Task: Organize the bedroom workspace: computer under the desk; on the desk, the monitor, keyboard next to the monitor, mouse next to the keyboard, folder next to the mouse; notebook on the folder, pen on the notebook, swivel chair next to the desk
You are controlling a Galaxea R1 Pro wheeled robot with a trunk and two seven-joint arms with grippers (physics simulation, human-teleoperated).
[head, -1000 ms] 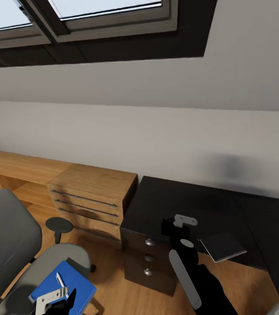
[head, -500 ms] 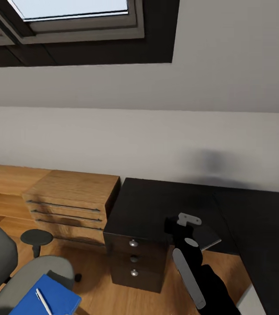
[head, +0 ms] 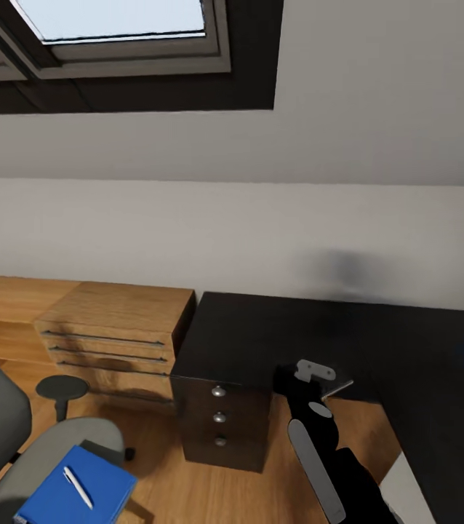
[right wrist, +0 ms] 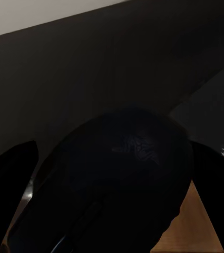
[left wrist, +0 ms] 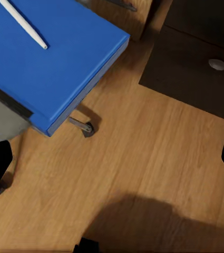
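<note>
Hovering with the right tool over the front edge of the worktop, just above the black drawer block, and pinching what looks to be the mouse: dark, rounded, wedged between the two fingers in the right wrist view. Judging by that shape, expect something light, hard and smooth-shelled, so apt to slip; best gripped across its flanks and lowered flat rather than dropped. Just beside the right tool, at that same front edge, catching a pale sliver of the notebook, thin and probably floppy if lifted by one corner. Keeping the left tool spread wide and empty above the wooden floor, near the folder. Lying flat there on the seat of the swivel chair, well apart from the worktop, with the pen resting loose on top. Likely stiff yet thin, so take hold at the edge overhanging the seat, and mind the pen, sure to roll off at any tilt.
</note>
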